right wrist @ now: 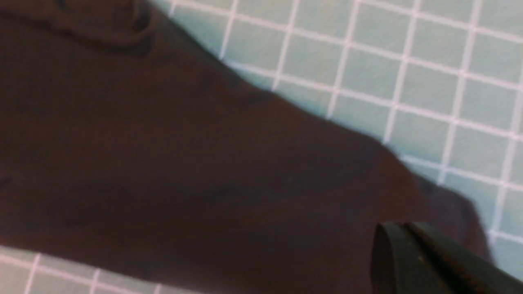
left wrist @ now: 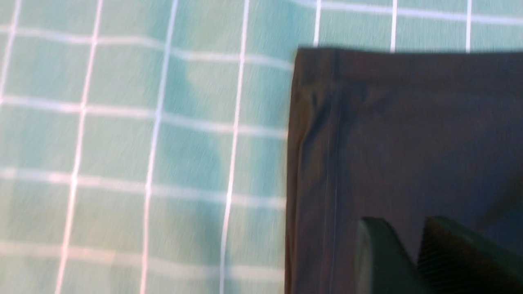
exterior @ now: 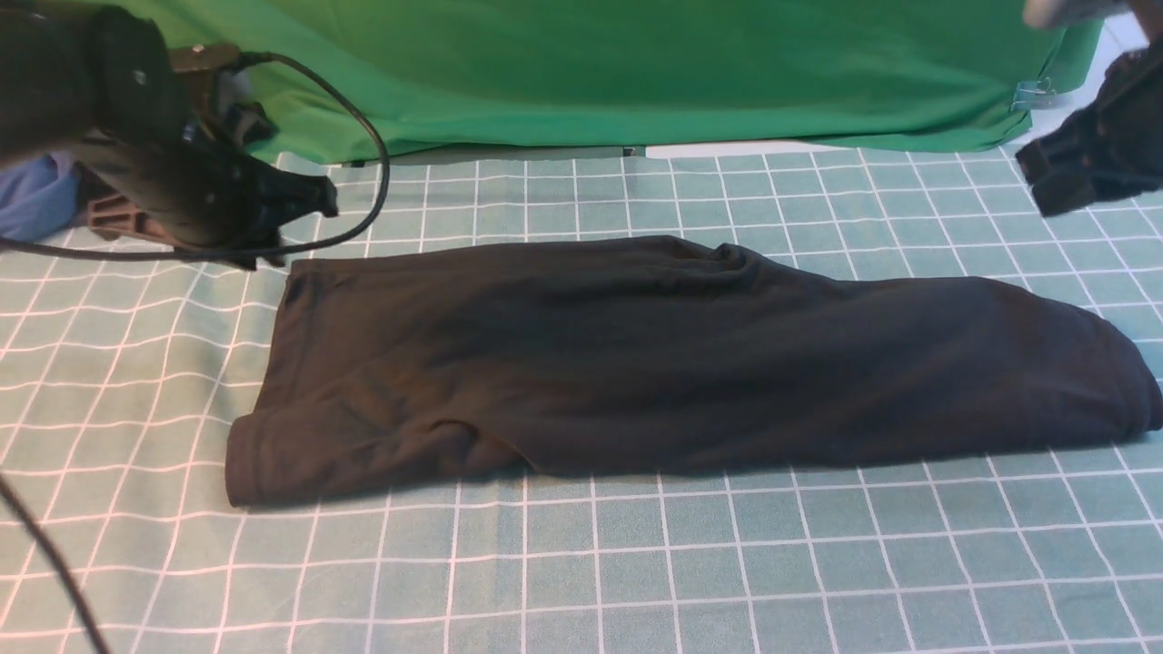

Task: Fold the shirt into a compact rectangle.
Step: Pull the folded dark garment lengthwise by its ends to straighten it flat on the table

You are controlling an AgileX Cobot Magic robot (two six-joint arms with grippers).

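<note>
The black shirt lies on the table folded into a long band running left to right, with a bump on its far edge near the middle. My left gripper hovers just above the band's far left corner. In the left wrist view its fingers stand a little apart over the hemmed corner of the shirt, with nothing between them. My right gripper hangs in the air above the band's right part. In the right wrist view it is shut and empty above the shirt.
A teal checked tablecloth covers the table. A big bright green cloth hangs along the back edge, with a metal clip at its right end. A black cable loops off my left arm. Something blue sits at far left.
</note>
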